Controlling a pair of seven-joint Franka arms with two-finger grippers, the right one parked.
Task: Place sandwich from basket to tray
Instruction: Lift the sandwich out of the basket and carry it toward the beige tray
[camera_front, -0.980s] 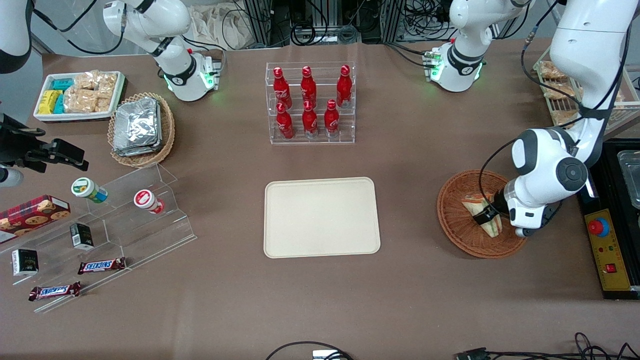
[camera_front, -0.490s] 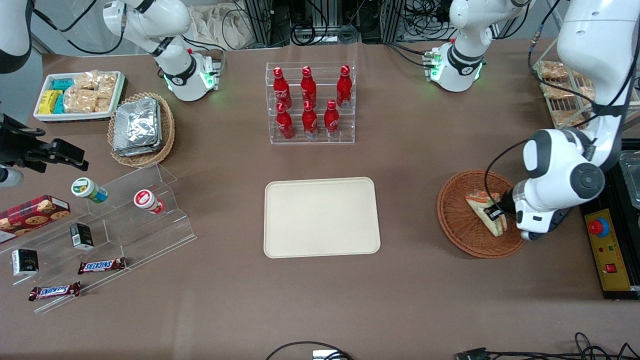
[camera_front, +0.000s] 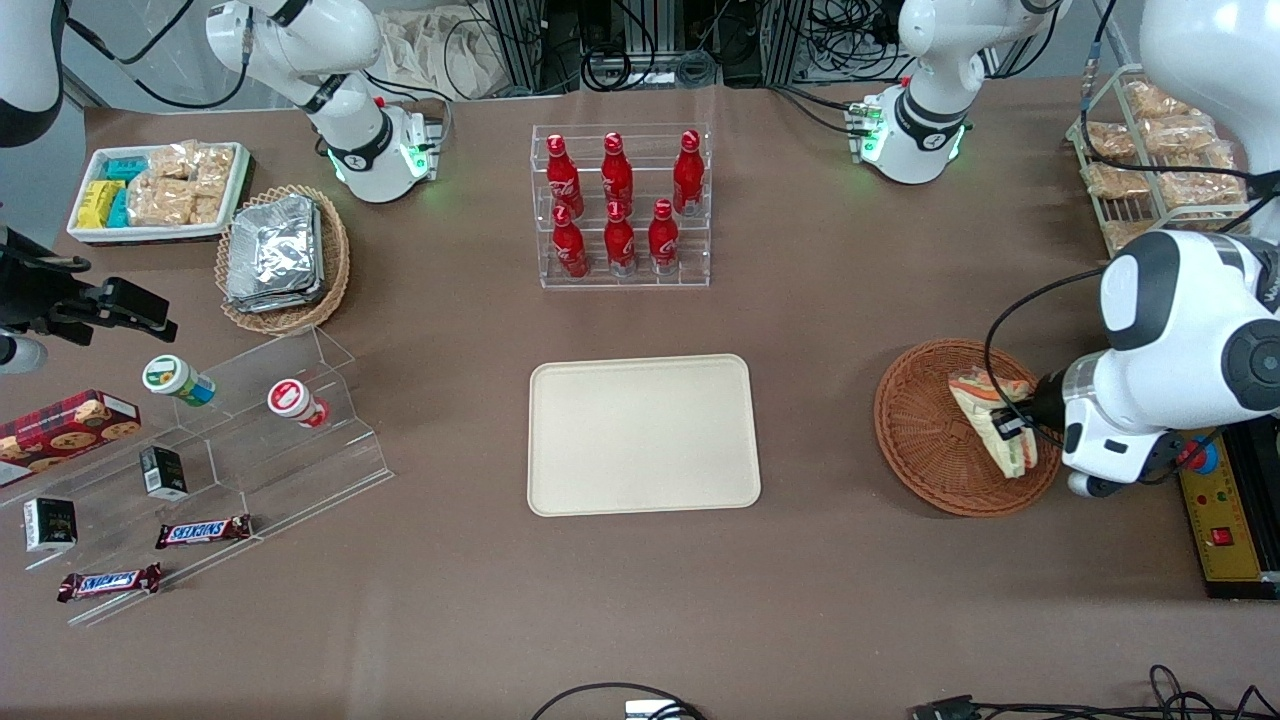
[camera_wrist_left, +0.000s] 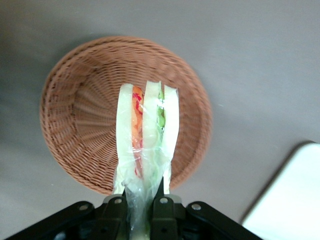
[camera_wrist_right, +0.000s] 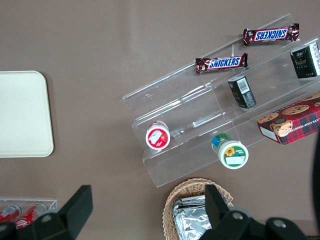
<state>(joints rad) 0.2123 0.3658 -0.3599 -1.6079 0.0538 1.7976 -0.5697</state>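
Clearly the tool (camera_wrist_left: 139, 204) is clamped on the sandwich (camera_wrist_left: 145, 140) by its wrapped narrow end — lifted above the basket (camera_front: 925, 440) at right of the front frame, likely for carrying to the bare tray (camera_front: 640, 435) at centre.
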